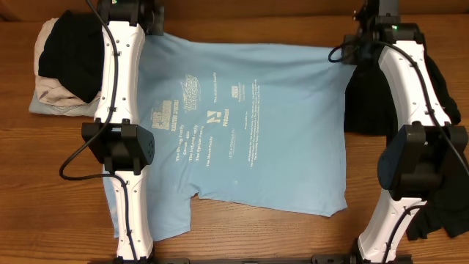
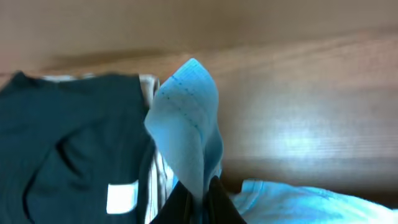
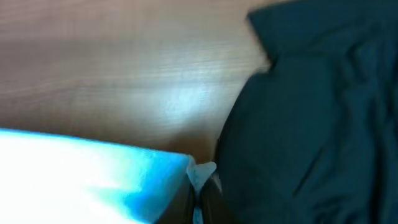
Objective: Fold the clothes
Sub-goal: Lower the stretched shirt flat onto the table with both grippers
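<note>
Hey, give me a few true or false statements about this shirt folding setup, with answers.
1. The light blue T-shirt lies spread on the table, print up. True.
2. The left jaws hang open above it. False: they are shut on a fold of the shirt.
3. The right jaws pinch the shirt's edge. True.
4. The loose black garment lies across the shirt's middle. False: it lies at the shirt's right edge.
5. The folded stack sits at the table's far left corner. True.

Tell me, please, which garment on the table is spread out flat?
The light blue T-shirt with white print, spread across the middle; the black-and-beige stack at left is folded, and the black garment at right lies bunched.
</note>
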Motion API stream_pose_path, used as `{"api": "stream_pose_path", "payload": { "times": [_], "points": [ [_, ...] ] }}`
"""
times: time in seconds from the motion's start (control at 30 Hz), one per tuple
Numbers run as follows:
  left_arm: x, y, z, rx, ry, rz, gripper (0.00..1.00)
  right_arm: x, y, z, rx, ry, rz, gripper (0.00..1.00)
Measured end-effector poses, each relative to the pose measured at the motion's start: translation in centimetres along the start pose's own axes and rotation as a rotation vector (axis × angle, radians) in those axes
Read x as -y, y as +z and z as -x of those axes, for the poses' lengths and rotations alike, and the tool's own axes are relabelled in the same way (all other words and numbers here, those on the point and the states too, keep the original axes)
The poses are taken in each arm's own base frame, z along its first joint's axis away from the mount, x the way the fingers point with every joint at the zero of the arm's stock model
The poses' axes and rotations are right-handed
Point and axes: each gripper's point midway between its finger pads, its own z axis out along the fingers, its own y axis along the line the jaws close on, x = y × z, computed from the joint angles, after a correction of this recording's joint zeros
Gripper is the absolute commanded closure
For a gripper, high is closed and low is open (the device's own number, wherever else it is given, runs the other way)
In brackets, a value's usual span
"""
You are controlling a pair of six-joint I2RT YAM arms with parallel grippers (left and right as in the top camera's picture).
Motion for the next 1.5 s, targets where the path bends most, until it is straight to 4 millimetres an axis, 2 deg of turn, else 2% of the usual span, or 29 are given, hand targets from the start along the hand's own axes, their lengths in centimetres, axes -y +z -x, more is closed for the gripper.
{"api": "stream_pose_path", "payload": {
  "times": [0.17, 0.43, 0.6, 0.63, 0.77, 0.87, 1.0, 1.27, 1.37, 1.5],
  "points": [
    [0.1, -0.5, -3.8, -0.156, 0.03, -0.009, 0.96, -1.0, -0.3, -3.6, -0.147, -0.002, 0.062, 0.96],
    [-0.6, -1.9, -8.5, -0.352, 0.003, -0.004, 0.96, -2.0, -1.1, -6.8, -0.282, 0.006, 0.128, 0.96],
    [-2.7, -2.6, -11.1, -0.461, -0.087, 0.029, 0.96, -2.1, -1.8, -8.8, -0.373, 0.013, 0.133, 0.96],
    [-3.7, -2.7, -11.6, -0.482, -0.113, 0.04, 0.96, -2.1, -2.0, -9.3, -0.395, 0.019, 0.134, 0.96],
    [-6.3, -2.5, -12.4, -0.499, -0.185, 0.058, 0.96, -1.8, -2.4, -10.3, -0.44, 0.044, 0.135, 0.96],
    [-7.2, -2.3, -12.7, -0.507, -0.222, 0.046, 0.96, -1.6, -2.6, -10.7, -0.46, 0.056, 0.135, 0.96],
    [-7.2, -2.3, -12.8, -0.508, -0.237, 0.026, 0.96, -1.7, -2.6, -10.7, -0.461, 0.06, 0.14, 0.96],
    [-5.0, -2.1, -13.0, -0.529, -0.194, -0.006, 0.96, -1.6, -2.4, -10.7, -0.457, 0.062, 0.14, 0.96],
    [-4.2, -1.6, -13.0, -0.53, -0.167, -0.008, 0.96, -1.8, -1.5, -8.7, -0.365, 0.058, 0.148, 0.96],
    [-3.7, -0.4, -10.4, -0.414, -0.166, 0.0, 0.96, -2.0, -0.2, -3.9, -0.164, 0.05, 0.16, 0.96]
  ]
}}
